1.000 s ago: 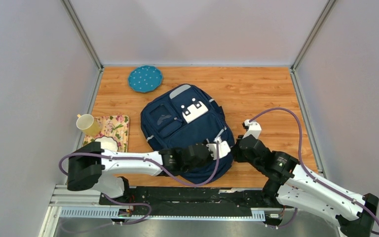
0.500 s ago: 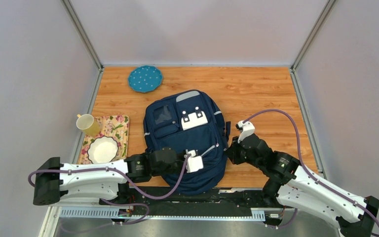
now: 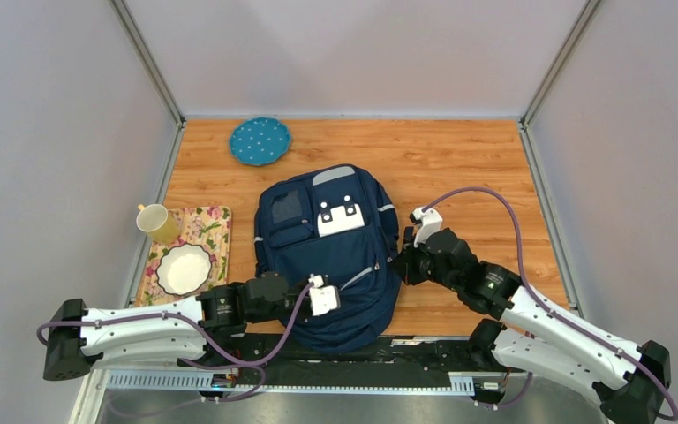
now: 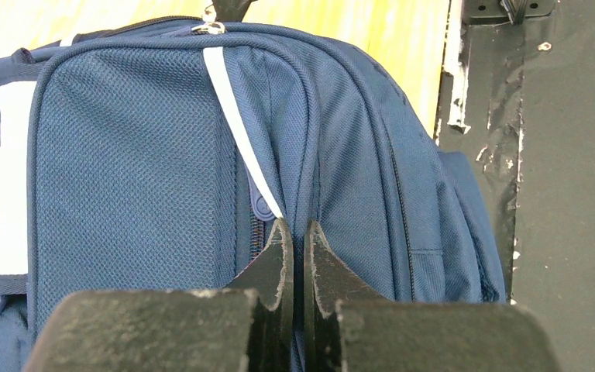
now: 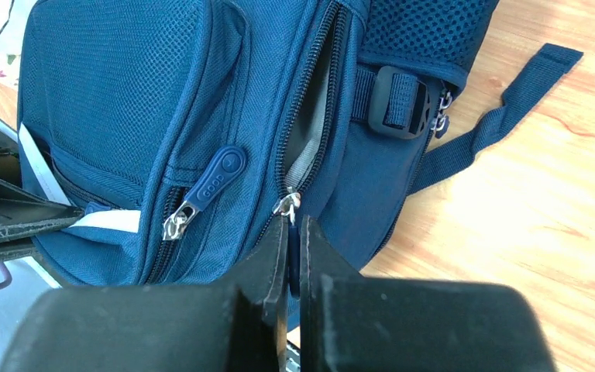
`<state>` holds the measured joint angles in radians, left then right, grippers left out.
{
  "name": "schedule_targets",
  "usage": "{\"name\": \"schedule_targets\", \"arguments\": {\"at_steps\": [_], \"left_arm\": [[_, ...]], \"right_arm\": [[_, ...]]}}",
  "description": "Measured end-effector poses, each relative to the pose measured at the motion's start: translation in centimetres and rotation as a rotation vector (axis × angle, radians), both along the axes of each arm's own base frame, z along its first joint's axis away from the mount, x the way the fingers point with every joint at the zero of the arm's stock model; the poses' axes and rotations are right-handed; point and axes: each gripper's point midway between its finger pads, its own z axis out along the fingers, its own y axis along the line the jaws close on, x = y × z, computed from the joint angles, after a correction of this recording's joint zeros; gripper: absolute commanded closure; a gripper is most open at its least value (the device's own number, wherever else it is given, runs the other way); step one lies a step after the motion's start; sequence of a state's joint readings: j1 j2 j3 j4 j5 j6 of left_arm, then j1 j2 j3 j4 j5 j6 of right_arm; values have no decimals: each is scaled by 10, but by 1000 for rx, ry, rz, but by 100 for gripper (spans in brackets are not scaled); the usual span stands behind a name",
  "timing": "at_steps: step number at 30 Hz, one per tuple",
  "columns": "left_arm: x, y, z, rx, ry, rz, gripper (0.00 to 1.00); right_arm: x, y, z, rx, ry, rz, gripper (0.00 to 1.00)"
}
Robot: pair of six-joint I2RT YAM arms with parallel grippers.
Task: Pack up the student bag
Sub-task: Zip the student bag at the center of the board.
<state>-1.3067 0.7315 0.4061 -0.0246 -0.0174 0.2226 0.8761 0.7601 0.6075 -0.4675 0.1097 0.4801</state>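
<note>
L gripper [image 4: 295, 229] pinches student bag [image 3: 353, 249] at near edge — R gripper [image 5: 294, 225] on zip [image 5: 286, 206].

The wooden desk [image 3: 468, 159] is enclosed by plain pale-grey wall panels [image 3: 353, 53] behind it and along both its sides, joined by metal corner posts [image 3: 146, 62] rising from its far corners, under even, diffuse lighting.

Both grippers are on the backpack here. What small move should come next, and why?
Probably pull the right gripper back a little, dragging the zipper pull it is shut on. The gap beyond it shows grey lining but looks too narrow for packing. The left gripper, shut on a seam of the backpack, can brace it.
</note>
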Motion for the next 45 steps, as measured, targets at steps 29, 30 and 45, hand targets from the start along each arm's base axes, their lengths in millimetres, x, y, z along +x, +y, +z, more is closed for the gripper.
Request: {"name": "schedule_targets", "arguments": {"at_steps": [29, 30, 45], "left_arm": [[12, 13, 10, -60, -8, 102, 100], [12, 13, 10, -60, -8, 103, 100], [14, 25, 1, -19, 12, 145, 100]], "right_arm": [[22, 16, 8, 42, 24, 51, 100], [21, 16, 9, 46, 26, 59, 100], [-21, 29, -4, -34, 103, 202, 100]]}}
